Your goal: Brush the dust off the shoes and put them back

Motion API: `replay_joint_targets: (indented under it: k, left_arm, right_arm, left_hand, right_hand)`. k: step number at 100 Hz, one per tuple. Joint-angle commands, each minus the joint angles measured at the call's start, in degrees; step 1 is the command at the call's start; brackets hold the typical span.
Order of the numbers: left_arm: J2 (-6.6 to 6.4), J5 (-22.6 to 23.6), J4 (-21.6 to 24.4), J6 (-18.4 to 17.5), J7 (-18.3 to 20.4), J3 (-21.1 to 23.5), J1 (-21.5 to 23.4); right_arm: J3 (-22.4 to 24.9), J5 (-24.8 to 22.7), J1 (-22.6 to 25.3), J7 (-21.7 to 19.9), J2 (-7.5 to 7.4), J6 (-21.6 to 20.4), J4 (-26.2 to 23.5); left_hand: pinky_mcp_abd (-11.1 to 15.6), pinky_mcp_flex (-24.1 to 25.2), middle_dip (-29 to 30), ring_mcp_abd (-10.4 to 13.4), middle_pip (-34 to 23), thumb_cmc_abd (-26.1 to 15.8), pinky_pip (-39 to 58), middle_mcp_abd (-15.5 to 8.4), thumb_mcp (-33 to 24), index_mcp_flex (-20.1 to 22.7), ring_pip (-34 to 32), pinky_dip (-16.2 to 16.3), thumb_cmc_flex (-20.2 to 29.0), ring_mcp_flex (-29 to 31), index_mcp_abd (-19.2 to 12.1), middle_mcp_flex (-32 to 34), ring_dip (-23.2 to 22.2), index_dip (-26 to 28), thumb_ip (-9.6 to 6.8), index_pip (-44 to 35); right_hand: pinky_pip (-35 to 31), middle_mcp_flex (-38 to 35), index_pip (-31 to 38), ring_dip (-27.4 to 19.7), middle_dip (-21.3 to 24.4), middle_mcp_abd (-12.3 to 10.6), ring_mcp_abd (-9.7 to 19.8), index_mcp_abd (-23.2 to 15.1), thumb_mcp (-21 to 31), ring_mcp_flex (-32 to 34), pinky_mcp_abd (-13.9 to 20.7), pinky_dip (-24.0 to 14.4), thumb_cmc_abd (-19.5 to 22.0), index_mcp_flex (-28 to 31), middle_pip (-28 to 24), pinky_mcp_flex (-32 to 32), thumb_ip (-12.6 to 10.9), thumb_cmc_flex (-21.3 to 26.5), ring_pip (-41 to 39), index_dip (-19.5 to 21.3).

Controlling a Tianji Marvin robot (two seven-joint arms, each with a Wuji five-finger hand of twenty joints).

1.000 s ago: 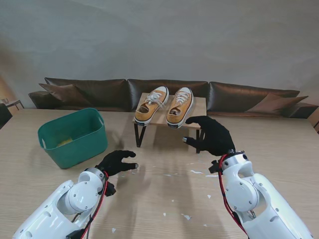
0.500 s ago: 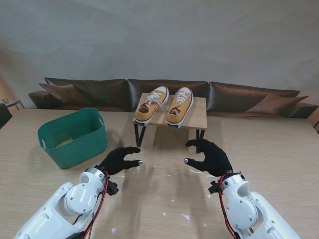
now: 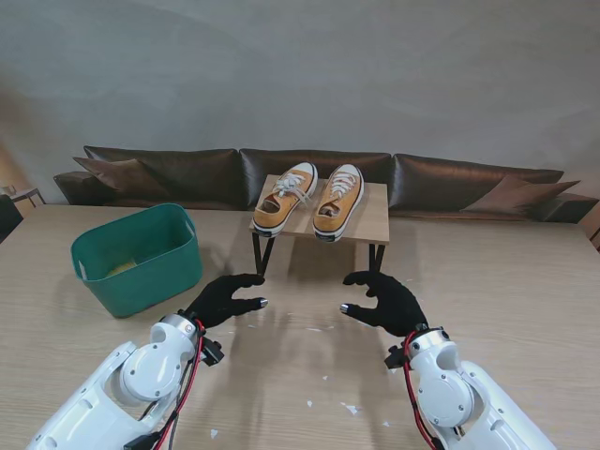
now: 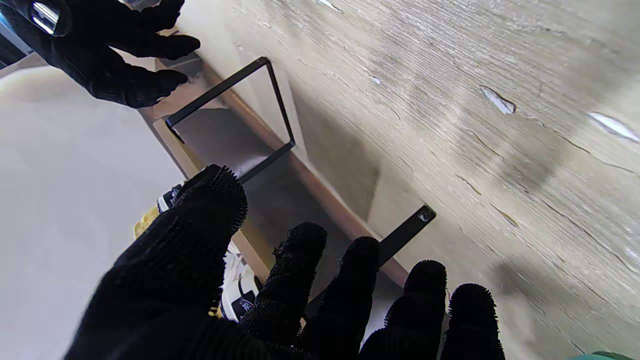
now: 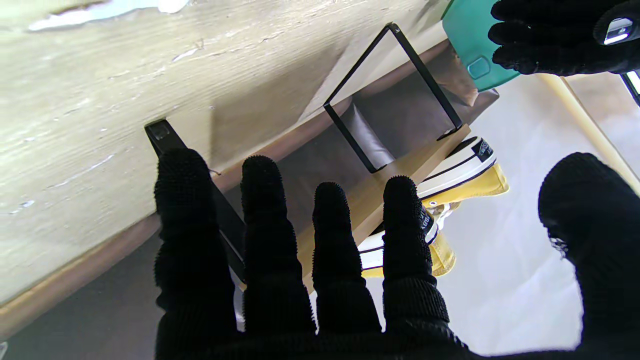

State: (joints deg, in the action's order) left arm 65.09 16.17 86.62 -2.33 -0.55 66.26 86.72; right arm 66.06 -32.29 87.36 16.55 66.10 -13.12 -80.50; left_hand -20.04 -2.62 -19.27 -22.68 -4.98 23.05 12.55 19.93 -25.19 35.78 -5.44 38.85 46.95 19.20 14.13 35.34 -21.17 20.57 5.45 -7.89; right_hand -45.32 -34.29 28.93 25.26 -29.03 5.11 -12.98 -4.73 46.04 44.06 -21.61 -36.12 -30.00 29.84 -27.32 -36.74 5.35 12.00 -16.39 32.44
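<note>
Two yellow sneakers with white laces, the left shoe (image 3: 284,198) and the right shoe (image 3: 339,201), stand side by side on a small wooden rack (image 3: 375,212) with black metal legs. My left hand (image 3: 223,300) in its black glove hovers open over the table, nearer to me than the rack's left leg. My right hand (image 3: 385,304) is open too, nearer to me than the right leg. Neither hand holds anything. The right wrist view shows a shoe (image 5: 465,170) past the fingers (image 5: 330,250). The left wrist view shows a shoe's heel (image 4: 240,287) behind the fingers (image 4: 300,280).
A green plastic bin (image 3: 138,258) with something yellowish inside stands at the left. Small white scraps (image 3: 351,409) lie scattered on the wooden table (image 3: 525,281). A dark brown sofa (image 3: 450,183) runs along the far edge.
My right hand has dropped from beside the rack's right leg towards me and now hovers low over the table. The left hand stayed open and shifted a little farther away.
</note>
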Motion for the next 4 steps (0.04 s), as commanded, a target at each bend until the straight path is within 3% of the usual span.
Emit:
replay_joint_targets:
  k: [1, 4]
  left_arm:
    - [0.36, -0.2, -0.1, 0.2, 1.3, -0.2, -0.3]
    - [0.37, -0.2, -0.2, 0.2, 1.4, -0.3, -0.4]
  right_arm:
    - [-0.2, 0.1, 0.1, -0.9, 0.21, -0.1, 0.4]
    - [-0.3, 0.1, 0.0, -0.9, 0.22, -0.2, 0.5]
  left_hand:
    - [1.3, 0.4, 0.4, 1.0, 0.3, 0.9, -1.5, -0.8, -0.3, -0.1, 0.0, -0.2, -1.6, -1.4, -0.8, -1.6, 0.9, -0.4, -1.26, -0.1]
    - [1.3, 0.5, 0.4, 1.0, 0.3, 0.9, -1.5, -0.9, -0.3, -0.3, 0.0, -0.2, -1.5, -1.4, -0.8, -1.5, 0.9, -0.4, -1.26, 0.0]
  right_hand:
    - [1.5, 1.3, 0.0, -0.5, 0.5, -1.6, 0.8, -0.9, 2.0, -2.3, 0.3, -0.9, 0.4, -0.1, -0.1, 19.4, -0.7, -0.3, 0.0, 0.6]
    - [1.6, 1.3, 0.0, -0.6, 0.5, -1.5, 0.8, -0.9, 2.0, -2.3, 0.3, -0.9, 0.4, -0.1, -0.1, 19.4, -0.7, -0.3, 0.0, 0.6]
